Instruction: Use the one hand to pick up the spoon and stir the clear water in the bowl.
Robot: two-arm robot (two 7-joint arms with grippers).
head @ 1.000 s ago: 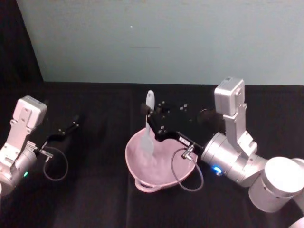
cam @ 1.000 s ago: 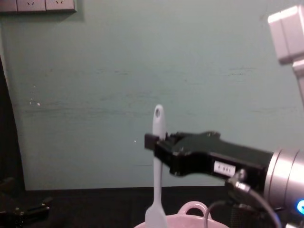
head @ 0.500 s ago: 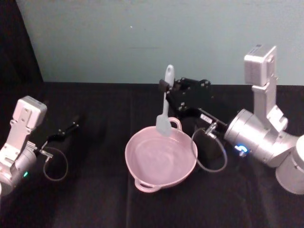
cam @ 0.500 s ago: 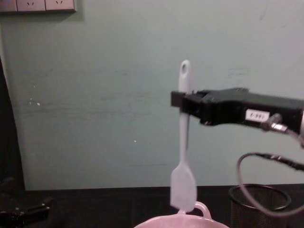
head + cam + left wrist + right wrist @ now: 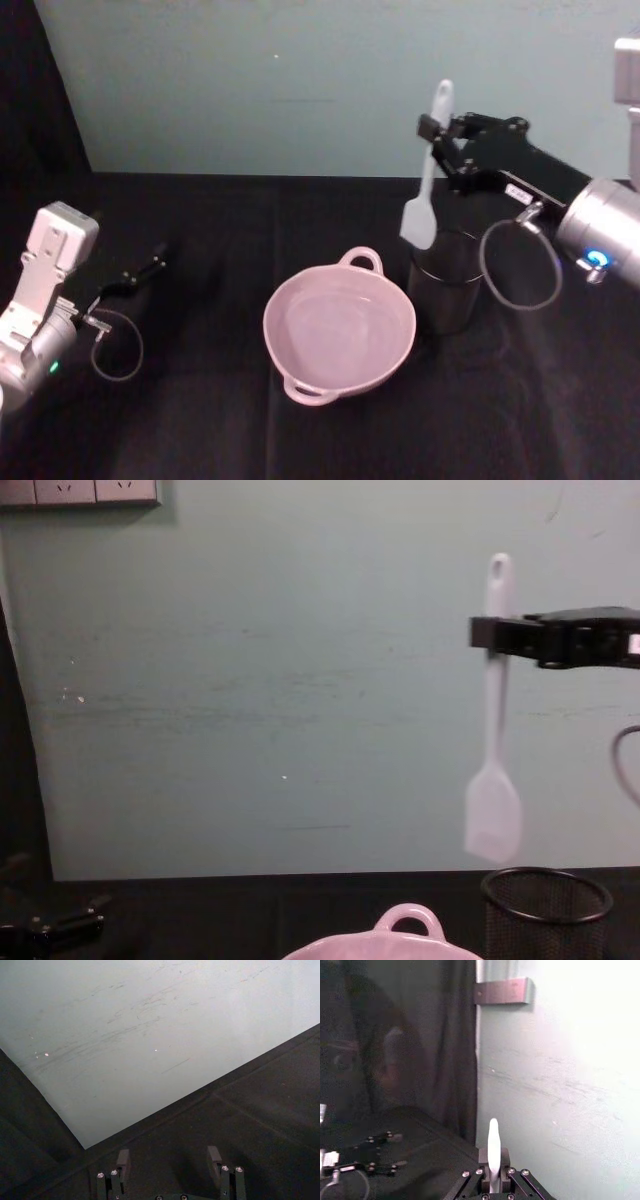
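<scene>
Spoon (image 5: 428, 180) in my right gripper (image 5: 437, 133), fingers clamped on the upper handle, blade hanging down, held high above the mesh cup (image 5: 445, 280) and off to the right of the bowl (image 5: 339, 325). Nothing in the water; stirring looks over or interrupted, can't judge which. Left gripper (image 5: 135, 276) parked over the counter (image 5: 200, 400), far left, fingers apart. Cup stands just beside the bowl, below the blade.

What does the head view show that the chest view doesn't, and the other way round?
Head view alone: the water inside the pink bowl, the left forearm with its hand parked low at the left, and the right arm's silver wrist. Chest view alone: the wall sockets at upper left. Both: the right hand gripping the white spoon upright by its handle, blade hanging above the black mesh cup beside the bowl.
</scene>
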